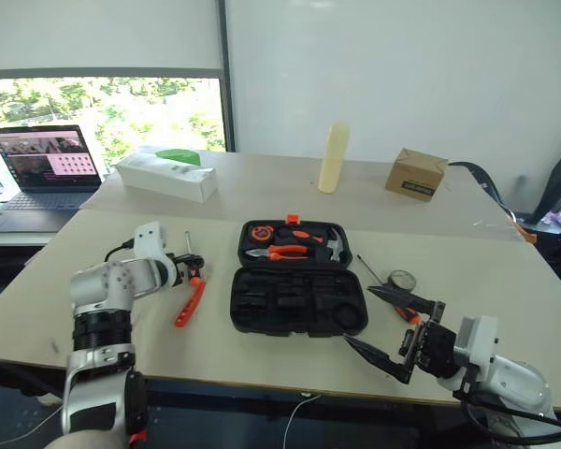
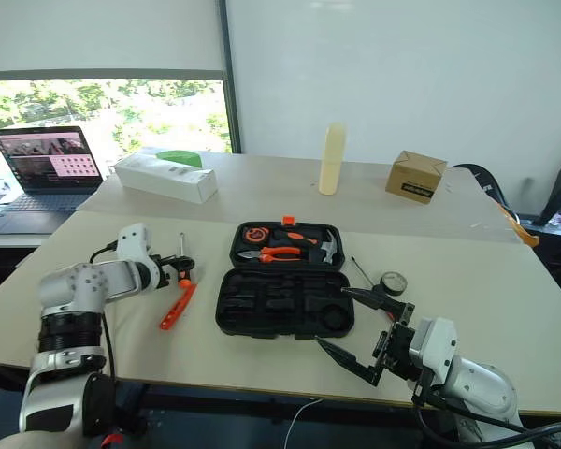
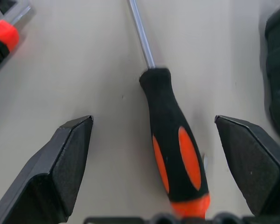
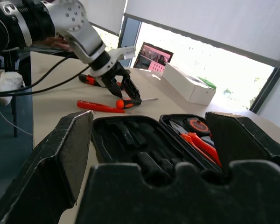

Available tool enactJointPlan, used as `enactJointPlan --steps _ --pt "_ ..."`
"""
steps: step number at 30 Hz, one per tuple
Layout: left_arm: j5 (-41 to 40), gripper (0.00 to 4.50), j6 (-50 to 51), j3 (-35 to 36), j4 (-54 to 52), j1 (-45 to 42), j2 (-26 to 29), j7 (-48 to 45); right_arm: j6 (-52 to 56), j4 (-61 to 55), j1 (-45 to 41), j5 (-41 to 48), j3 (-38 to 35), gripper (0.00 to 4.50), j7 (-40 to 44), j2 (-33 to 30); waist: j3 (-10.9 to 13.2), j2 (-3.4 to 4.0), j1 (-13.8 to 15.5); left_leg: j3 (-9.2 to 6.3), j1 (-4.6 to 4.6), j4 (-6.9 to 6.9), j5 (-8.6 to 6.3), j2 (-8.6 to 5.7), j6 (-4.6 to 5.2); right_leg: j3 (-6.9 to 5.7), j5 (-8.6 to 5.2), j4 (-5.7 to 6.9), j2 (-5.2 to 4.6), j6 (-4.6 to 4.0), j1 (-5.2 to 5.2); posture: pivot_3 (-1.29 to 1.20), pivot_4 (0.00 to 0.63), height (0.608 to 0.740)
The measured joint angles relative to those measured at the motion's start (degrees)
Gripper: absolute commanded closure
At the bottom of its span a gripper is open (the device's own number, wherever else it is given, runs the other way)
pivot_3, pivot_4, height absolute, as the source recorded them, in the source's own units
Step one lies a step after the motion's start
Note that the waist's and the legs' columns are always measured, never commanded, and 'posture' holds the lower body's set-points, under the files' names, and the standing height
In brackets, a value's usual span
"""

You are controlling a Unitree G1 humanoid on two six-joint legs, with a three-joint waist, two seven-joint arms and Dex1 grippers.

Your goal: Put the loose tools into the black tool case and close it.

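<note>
Bright office room, pale wall and a window behind; wide beige surface (image 1: 505, 281) carrying a laptop (image 1: 45, 168), a white oblong box (image 1: 165, 176), a pale yellow bottle (image 1: 333, 157) and a brown cardboard box (image 1: 416, 174) along the far side.

Black tool case (image 1: 294, 279) lying open mid-surface, between the two sets of jaws; pliers and hammer seated in the far half, near half showing bare moulded recesses; judged barely begun, with every loose tool outside the case and the lid not closed.

Left gripper (image 3: 170, 163) with jaws spread wide, released, pointing down at the surface; orange-and-black-handled screwdriver (image 3: 173, 158) lying flat directly between the jaws, handle near their root, steel shaft running out past the tips; pads apart from the handle on both sides, nothing grasped. Orange-and-black utility knife (image 3: 2, 39) just outside one jaw; slim orange tool (image 1: 191, 304) on the surface just beside these jaws, toward the near edge.

Right gripper (image 1: 385, 327) with jaws wide apart, released and empty, hovering off the near right corner of the case and aimed across it; second screwdriver (image 1: 385, 289) and small dark tape roll (image 1: 401, 280) just beyond these jaws, untouched.

Left to do, by judgement: clamp the screwdriver, load all five pieces, shut the lid.
</note>
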Motion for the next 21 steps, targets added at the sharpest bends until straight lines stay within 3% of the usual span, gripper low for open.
enactJointPlan --steps 1,7,10,18,21 --pt "0.97 0.71 -1.66 -0.60 1.46 -0.56 -0.21 -0.16 0.00 -0.17 0.24 -0.05 0.29 0.00 -0.23 0.07 0.00 0.00 0.04 -0.01 0.00 0.00 0.00 0.00 0.00 0.00 0.00 0.01 0.00 0.00 0.00 0.00 0.150 0.740" --pt "3.02 2.98 -3.95 -2.96 6.27 -2.18 0.13 -4.32 0.00 -0.96 1.85 -0.32 0.74 0.00 -1.55 0.50 -0.01 0.00 -0.03 -0.02 -0.03 0.02 0.00 -0.01 0.01 0.01 0.00 0.03 0.00 0.00 0.00 0.00 0.150 0.740" --pt "3.65 3.87 -3.02 -4.44 7.14 -2.97 1.56 -6.42 -0.02 -0.94 1.88 -0.50 0.74 0.00 -1.66 0.62 -0.03 0.03 -0.40 -0.02 0.01 0.00 0.00 0.01 0.01 0.06 0.00 0.03 0.02 0.00 -0.02 0.00 0.150 0.740" --pt "2.98 3.92 -6.16 -2.22 6.70 -0.03 9.68 -15.99 -0.23 -0.06 2.46 -1.04 0.39 0.00 -1.66 0.65 0.02 -0.02 -2.00 -0.06 -0.10 -0.04 0.06 0.23 -0.10 0.10 -0.01 0.13 0.20 -0.03 -0.23 0.00 0.150 0.740" --pt "2.13 3.92 -13.12 -3.69 4.13 1.44 15.35 -29.77 -0.30 -0.07 3.46 -1.07 -1.15 0.00 -2.08 0.60 0.03 -0.03 -1.35 0.06 -0.19 -0.01 0.06 0.22 -0.11 0.07 -0.03 0.08 0.20 -0.07 -0.25 0.00 0.150 0.740"
